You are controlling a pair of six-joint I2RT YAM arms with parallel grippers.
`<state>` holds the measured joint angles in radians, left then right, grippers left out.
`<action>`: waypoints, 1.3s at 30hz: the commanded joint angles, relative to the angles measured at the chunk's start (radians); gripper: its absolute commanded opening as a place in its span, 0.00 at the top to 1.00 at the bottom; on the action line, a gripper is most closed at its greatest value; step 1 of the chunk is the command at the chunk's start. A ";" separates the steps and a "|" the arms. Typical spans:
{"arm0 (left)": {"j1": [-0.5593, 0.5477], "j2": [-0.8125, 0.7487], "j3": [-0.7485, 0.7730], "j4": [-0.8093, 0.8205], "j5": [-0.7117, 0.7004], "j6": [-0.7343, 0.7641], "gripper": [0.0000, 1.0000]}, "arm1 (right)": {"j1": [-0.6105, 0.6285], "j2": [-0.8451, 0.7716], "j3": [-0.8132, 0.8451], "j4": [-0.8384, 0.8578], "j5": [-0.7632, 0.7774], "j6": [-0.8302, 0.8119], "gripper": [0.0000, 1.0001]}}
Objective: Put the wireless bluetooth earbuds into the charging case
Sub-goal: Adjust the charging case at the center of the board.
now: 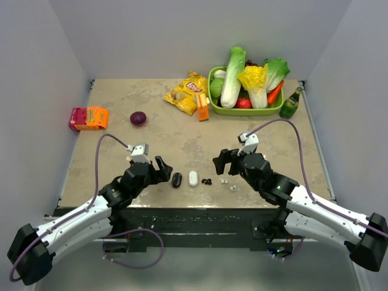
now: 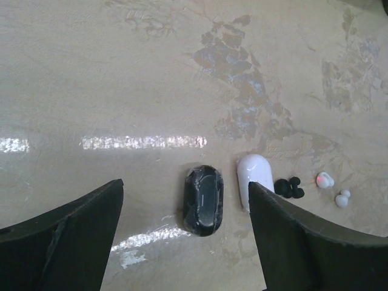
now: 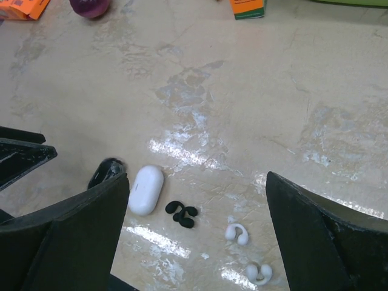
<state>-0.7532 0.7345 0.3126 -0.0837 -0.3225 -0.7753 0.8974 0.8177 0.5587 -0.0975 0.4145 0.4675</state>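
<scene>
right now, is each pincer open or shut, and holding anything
left pincer: open, holding nothing
right pincer: open, holding nothing

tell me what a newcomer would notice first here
The green basket heaped with vegetables at the back, right of centre, draws the eye first. Near the front edge, a black case, a white case, black earbuds and white earbuds lie in a row between the two arms' open jaws.
</scene>
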 commanded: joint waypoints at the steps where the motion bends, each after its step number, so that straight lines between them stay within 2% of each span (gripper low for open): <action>1: -0.003 -0.029 -0.039 -0.024 -0.020 -0.039 0.18 | 0.001 0.008 0.001 0.036 -0.028 -0.012 0.04; 3: -0.003 -0.012 -0.050 -0.024 -0.013 -0.055 0.44 | 0.001 0.011 0.001 0.039 -0.032 -0.013 0.04; 4: -0.003 0.014 -0.055 -0.027 -0.013 -0.073 0.64 | 0.000 0.012 0.000 0.041 -0.037 -0.012 0.04; 6: -0.003 0.037 -0.064 -0.031 -0.012 -0.090 0.79 | 0.000 0.015 -0.003 0.044 -0.042 -0.007 0.04; 7: -0.005 0.042 -0.076 -0.031 -0.010 -0.108 0.96 | 0.001 0.015 -0.005 0.042 -0.045 -0.006 0.04; 8: -0.003 0.040 -0.084 -0.030 -0.009 -0.114 1.00 | 0.001 0.014 -0.005 0.042 -0.046 -0.006 0.04; 15: -0.006 0.016 -0.156 0.016 0.033 -0.131 1.00 | 0.002 0.012 -0.017 0.041 -0.048 -0.001 0.04; 26: -0.069 0.078 -0.168 0.128 0.066 -0.127 1.00 | 0.001 0.024 -0.019 0.044 -0.049 -0.004 0.04; 39: -0.118 0.266 -0.118 0.260 0.092 -0.101 1.00 | 0.001 0.003 -0.023 0.024 -0.033 -0.009 0.04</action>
<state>-0.8551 0.9630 0.1654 0.1184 -0.2401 -0.8795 0.8974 0.8429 0.5343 -0.0898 0.3744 0.4664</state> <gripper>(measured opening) 0.012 0.960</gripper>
